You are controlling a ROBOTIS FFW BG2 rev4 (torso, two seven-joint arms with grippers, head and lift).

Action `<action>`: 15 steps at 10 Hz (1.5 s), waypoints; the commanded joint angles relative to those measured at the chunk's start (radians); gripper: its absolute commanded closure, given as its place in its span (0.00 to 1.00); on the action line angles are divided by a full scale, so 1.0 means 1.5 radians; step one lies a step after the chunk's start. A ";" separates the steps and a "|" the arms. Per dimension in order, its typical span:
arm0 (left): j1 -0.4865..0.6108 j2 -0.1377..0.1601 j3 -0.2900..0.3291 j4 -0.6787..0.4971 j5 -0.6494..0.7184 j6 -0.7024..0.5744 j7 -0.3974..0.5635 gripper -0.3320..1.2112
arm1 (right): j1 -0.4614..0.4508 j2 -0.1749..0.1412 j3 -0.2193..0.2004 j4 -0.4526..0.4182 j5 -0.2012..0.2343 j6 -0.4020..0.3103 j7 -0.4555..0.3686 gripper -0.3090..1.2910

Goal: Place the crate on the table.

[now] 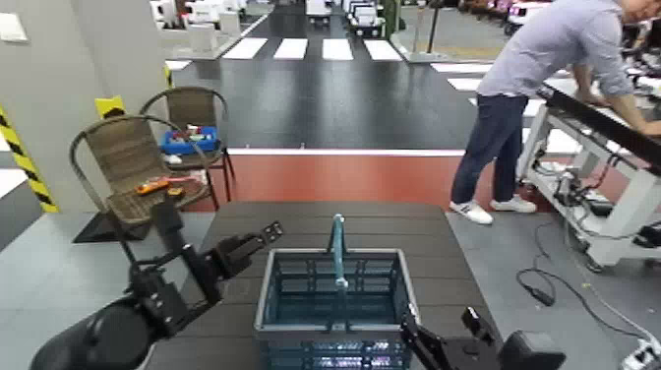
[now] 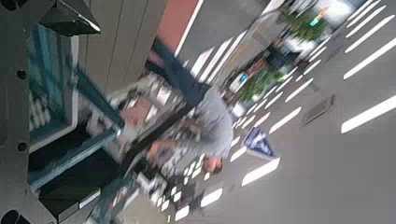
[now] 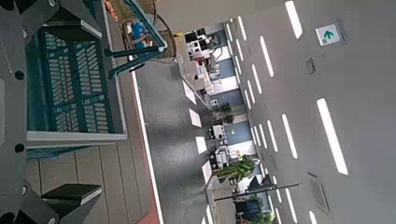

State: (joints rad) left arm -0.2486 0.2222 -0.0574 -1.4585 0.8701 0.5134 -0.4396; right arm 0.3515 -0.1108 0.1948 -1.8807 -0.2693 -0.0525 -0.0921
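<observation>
The crate (image 1: 332, 300) is sitting upright on the table (image 1: 246, 221), toward the near edge, its teal handle (image 1: 338, 251) standing up from the middle. The left gripper (image 1: 258, 239) is hovering just beside the crate's left rim, fingers spread wide, gripping nothing. The right gripper (image 1: 448, 333) is hanging off the crate's near right corner, jaws likewise parted and empty. Beyond the crate, past the table's far left corner, two wicker chairs (image 1: 128, 162) are holding small items. To the crate's far right, a person (image 1: 536, 89) is bending over a white workbench (image 1: 600, 138).
</observation>
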 commanded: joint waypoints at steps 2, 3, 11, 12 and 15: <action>0.176 -0.034 0.046 -0.173 -0.159 -0.154 0.076 0.28 | 0.003 0.001 -0.003 -0.001 0.000 -0.003 0.000 0.29; 0.217 -0.049 0.056 -0.189 -0.199 -0.197 0.076 0.28 | 0.006 0.002 -0.005 -0.001 0.001 -0.005 0.000 0.29; 0.404 -0.084 0.029 -0.222 -0.412 -0.440 0.146 0.28 | 0.013 0.003 -0.010 -0.004 0.001 -0.016 0.000 0.29; 0.417 -0.084 0.026 -0.223 -0.422 -0.454 0.153 0.28 | 0.013 0.003 -0.010 -0.004 0.000 -0.016 0.000 0.29; 0.439 -0.083 0.025 -0.234 -0.444 -0.468 0.177 0.28 | 0.013 0.003 -0.010 -0.004 0.001 -0.016 0.000 0.29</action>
State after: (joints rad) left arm 0.4084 0.0980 -0.0194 -1.8085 0.2098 -0.1858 -0.1728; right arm 0.3712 -0.1063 0.1795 -1.8868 -0.2685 -0.0767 -0.0920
